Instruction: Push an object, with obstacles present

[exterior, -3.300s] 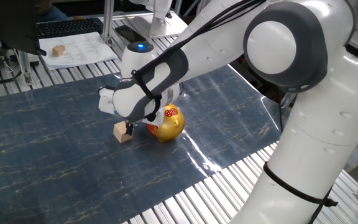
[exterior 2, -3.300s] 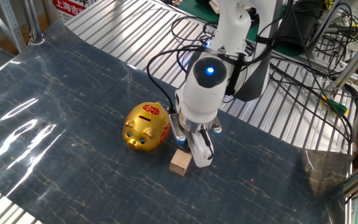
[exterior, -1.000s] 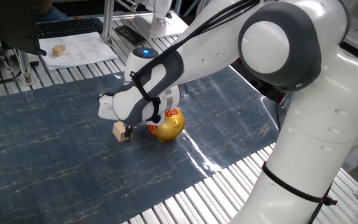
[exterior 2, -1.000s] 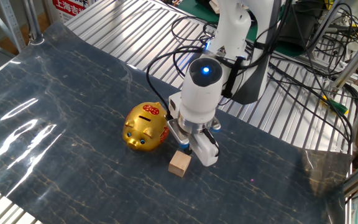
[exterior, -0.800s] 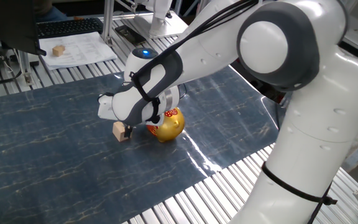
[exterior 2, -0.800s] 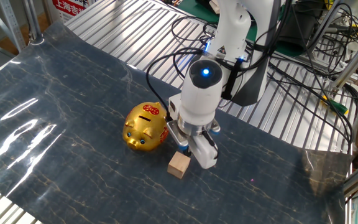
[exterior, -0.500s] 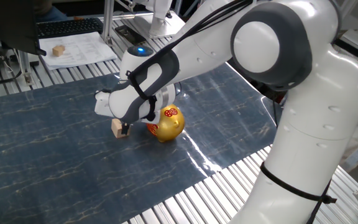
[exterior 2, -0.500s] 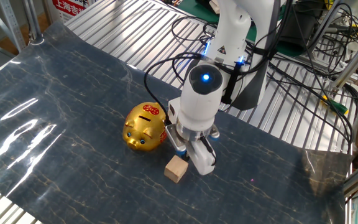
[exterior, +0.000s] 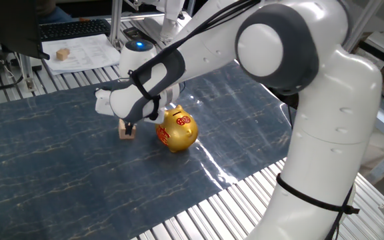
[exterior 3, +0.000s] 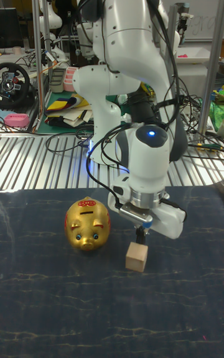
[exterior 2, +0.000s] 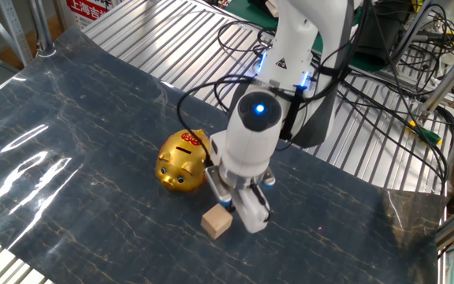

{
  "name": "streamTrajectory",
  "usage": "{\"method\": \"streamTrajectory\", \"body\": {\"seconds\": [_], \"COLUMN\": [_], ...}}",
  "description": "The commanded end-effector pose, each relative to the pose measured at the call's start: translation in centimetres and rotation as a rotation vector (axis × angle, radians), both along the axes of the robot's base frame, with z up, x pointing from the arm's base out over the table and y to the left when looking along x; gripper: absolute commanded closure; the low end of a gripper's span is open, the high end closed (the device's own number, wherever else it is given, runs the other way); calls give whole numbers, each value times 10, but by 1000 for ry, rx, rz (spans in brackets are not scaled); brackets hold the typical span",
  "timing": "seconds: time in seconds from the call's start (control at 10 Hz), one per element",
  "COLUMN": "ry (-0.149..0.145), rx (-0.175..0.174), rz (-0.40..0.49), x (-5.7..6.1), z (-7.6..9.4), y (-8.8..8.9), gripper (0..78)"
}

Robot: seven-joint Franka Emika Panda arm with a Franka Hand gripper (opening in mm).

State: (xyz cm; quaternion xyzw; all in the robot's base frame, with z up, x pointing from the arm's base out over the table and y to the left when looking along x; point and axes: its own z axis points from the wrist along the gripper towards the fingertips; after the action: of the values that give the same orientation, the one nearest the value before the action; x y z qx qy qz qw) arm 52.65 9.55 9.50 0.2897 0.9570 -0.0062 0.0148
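Note:
The small tan wooden cube (exterior: 126, 131) (exterior 2: 216, 222) (exterior 3: 136, 257) lies on the dark marbled mat, close beside the golden pig (exterior: 177, 130) (exterior 2: 180, 164) (exterior 3: 88, 225) with red markings. My gripper (exterior: 132, 125) (exterior 2: 228, 207) (exterior 3: 141, 237) points down with its fingertips together, pressed against the cube's side that faces the arm. The jaws look shut and hold nothing. A narrow gap separates the cube from the pig.
A like wooden cube (exterior: 62, 55) sits on white papers next to a keyboard (exterior: 72, 28) off the mat. Ribbed metal table (exterior 2: 369, 150) surrounds the mat (exterior: 59, 173). Cables (exterior 2: 385, 95) trail behind the arm's base.
The gripper has slid along the mat past the pig, pushing the cube ahead of it and away from the pig. The pig has stayed in place.

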Motion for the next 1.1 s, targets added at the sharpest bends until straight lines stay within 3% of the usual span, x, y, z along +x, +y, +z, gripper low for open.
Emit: {"method": "streamTrajectory", "body": {"seconds": [0.1,0.2,0.4,0.8,1.1], "ry": [-13,-16,-16,-21,8], "rx": [-13,-19,-23,-31,-31], "rz": [-16,-37,-56,-69,-10], "x": [17,32,43,57,60], "z": [0,1,2,-4,2], "y": [-7,-13,-17,-35,-38], "gripper": [776,776,776,776,776]}}
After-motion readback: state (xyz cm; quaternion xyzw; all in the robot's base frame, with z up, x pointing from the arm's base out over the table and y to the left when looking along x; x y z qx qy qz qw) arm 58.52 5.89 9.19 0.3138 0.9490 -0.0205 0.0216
